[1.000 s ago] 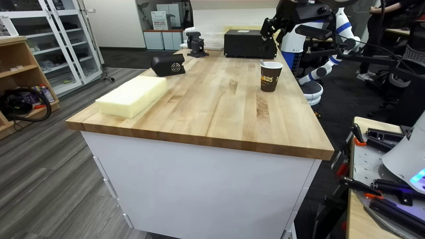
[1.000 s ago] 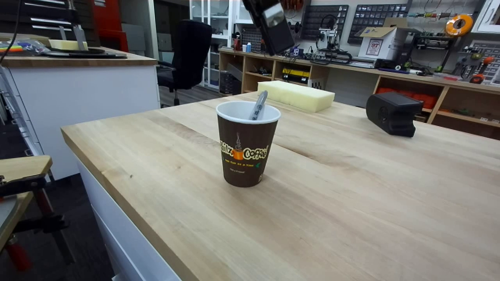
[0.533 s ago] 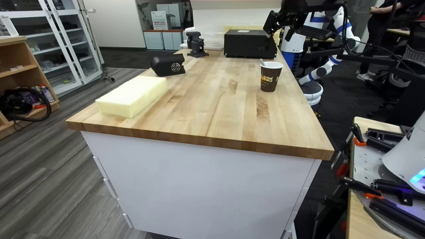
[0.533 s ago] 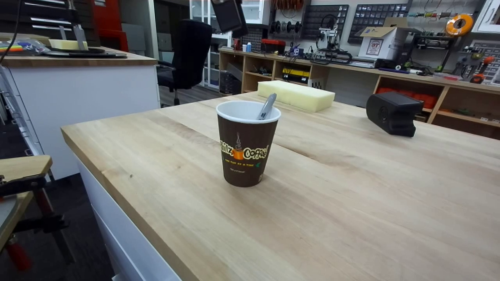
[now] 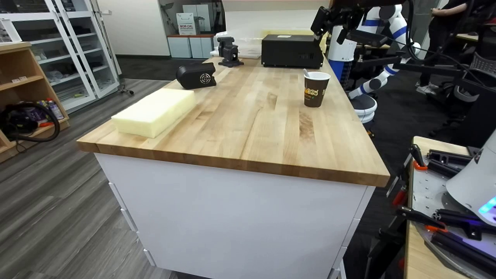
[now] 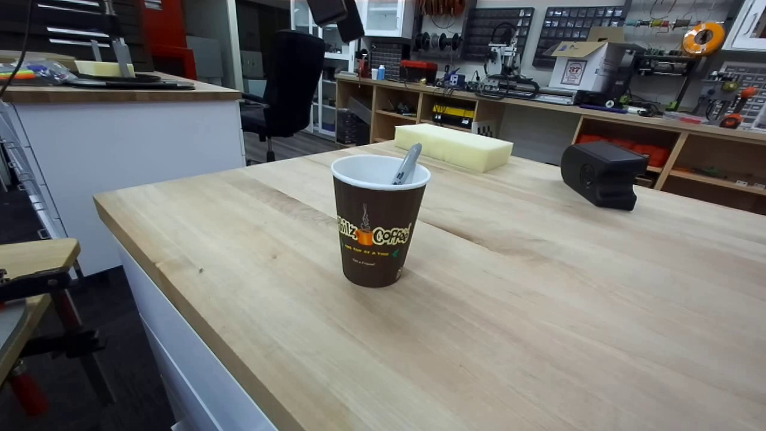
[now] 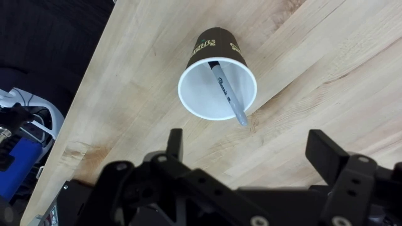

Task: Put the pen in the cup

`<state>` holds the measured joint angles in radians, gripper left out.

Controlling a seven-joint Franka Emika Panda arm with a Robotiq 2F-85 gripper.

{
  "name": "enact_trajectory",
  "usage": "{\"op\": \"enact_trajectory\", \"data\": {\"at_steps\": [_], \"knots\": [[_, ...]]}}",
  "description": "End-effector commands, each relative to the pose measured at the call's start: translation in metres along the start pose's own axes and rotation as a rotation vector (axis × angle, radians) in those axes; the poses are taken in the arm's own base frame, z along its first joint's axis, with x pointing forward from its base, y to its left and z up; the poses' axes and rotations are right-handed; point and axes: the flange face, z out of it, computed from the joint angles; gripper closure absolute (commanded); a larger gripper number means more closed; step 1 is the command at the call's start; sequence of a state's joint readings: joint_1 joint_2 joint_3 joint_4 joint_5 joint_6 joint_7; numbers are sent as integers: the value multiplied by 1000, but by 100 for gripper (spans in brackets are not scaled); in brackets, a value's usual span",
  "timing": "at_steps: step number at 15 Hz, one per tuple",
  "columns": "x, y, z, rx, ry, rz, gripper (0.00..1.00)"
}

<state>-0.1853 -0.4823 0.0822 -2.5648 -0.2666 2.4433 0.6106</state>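
Note:
The brown-black paper cup (image 6: 376,239) with a pale rim stands upright on the wooden table; it also shows in an exterior view (image 5: 314,93) and the wrist view (image 7: 218,44). The grey pen (image 7: 226,91) leans inside the cup, black end down, its grey end sticking out past the rim; it shows in both exterior views (image 6: 407,164) (image 5: 306,73). My gripper (image 7: 245,141) is open and empty, fingers wide apart, above the cup and apart from it and the pen. It also shows in an exterior view (image 5: 330,34), and partly at the top edge of an exterior view (image 6: 336,17).
A pale yellow foam block (image 5: 155,112) and a black device (image 5: 196,75) lie on the wooden table (image 5: 240,128). A large black box (image 5: 292,52) and a black vise-like tool (image 5: 229,53) stand at the far end. The table edge is close to the cup.
The open gripper has moved up and to the left in an exterior view, away from the cup. The pen has shifted to lean farther right against the rim. The cup has not moved.

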Motion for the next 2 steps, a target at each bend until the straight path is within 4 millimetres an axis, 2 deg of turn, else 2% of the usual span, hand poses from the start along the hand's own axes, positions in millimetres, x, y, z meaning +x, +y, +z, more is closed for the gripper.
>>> {"op": "enact_trajectory", "data": {"at_steps": [1, 2], "knots": [[0, 0, 0, 0, -1, 0, 0], [0, 0, 0, 0, -1, 0, 0]]}}
